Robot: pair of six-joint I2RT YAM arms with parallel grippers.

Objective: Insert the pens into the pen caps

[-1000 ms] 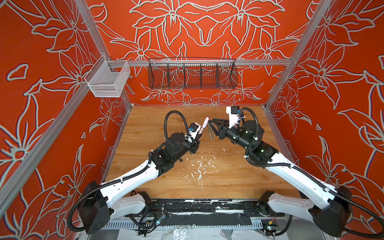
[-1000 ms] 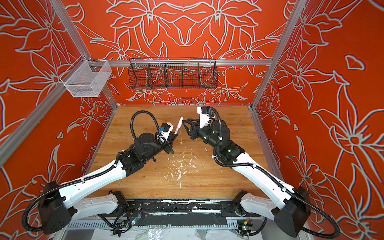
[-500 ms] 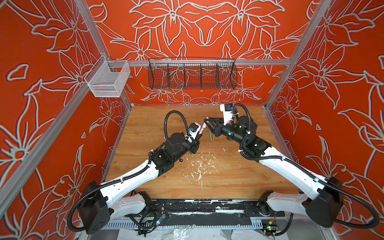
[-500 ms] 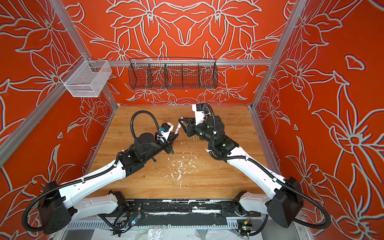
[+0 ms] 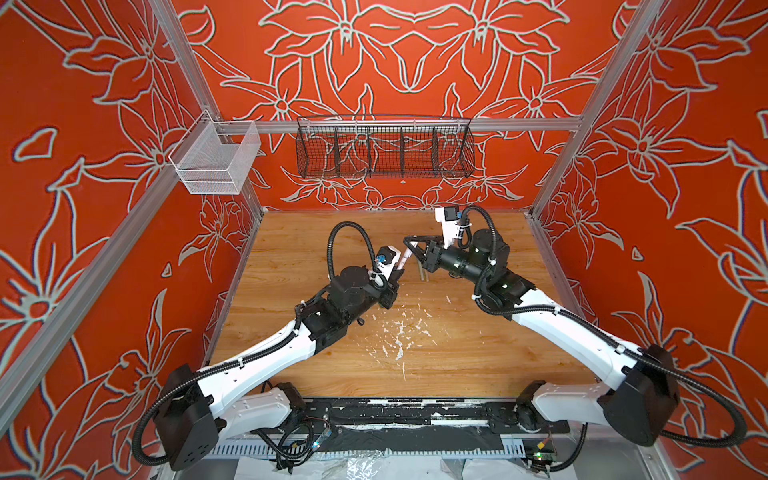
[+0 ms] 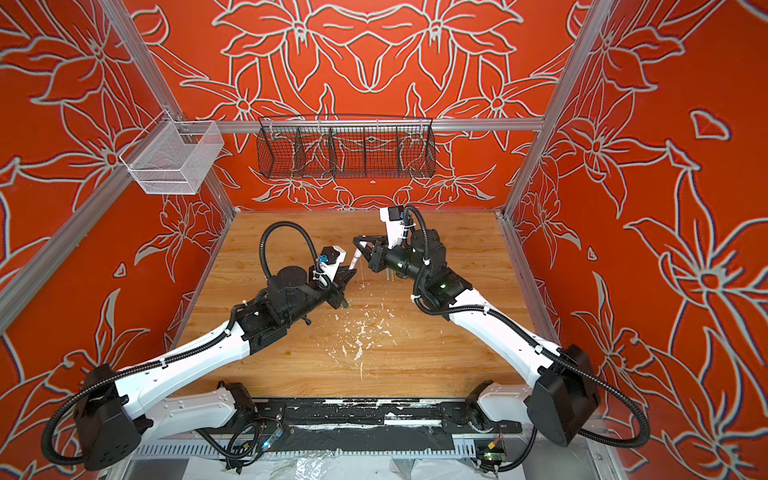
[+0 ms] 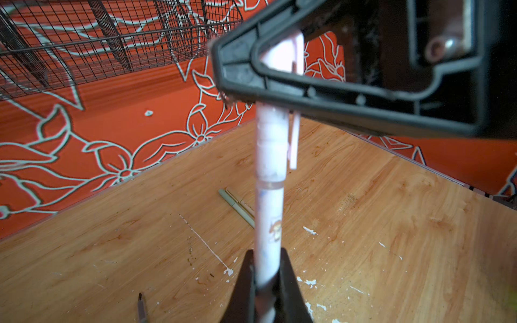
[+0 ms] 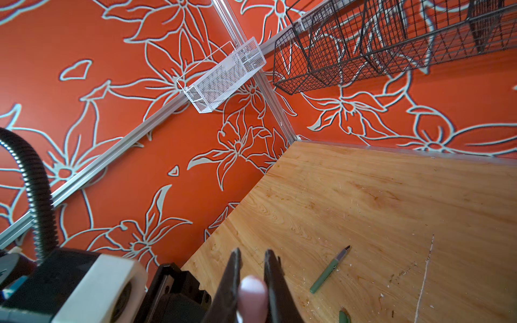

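We start with the desk (image 5: pixel 291 257), a wooden top flecked with white paint, above which both arms meet towards the back. The left arm (image 5: pixel 257 365) and the right arm (image 5: pixel 561 324) turn their wrists toward each other, so one thing can be worked between them in the air rather than against the wood.

The left claw (image 7: pixel 266 253) is clamped on the barrel of the pale pink pen (image 7: pixel 268 218), away from the cap end, and serves as the steady half. The right claw (image 8: pixel 253 251) is closed on the rounded end of the pale pink cap (image 7: pixel 270 139), which sits in line over the pen's far end with its clip to one side. Gripping the cap by its end lets the push run straight along the barrel. We judge this to be the seating step, though we cannot tell from these views how far home the cap is.

On the desk, well apart from the claws, two more pens (image 7: pixel 237 204) lie side by side. A green pen (image 8: pixel 328 272) lies alone with its dark tip bare, not yet capped.
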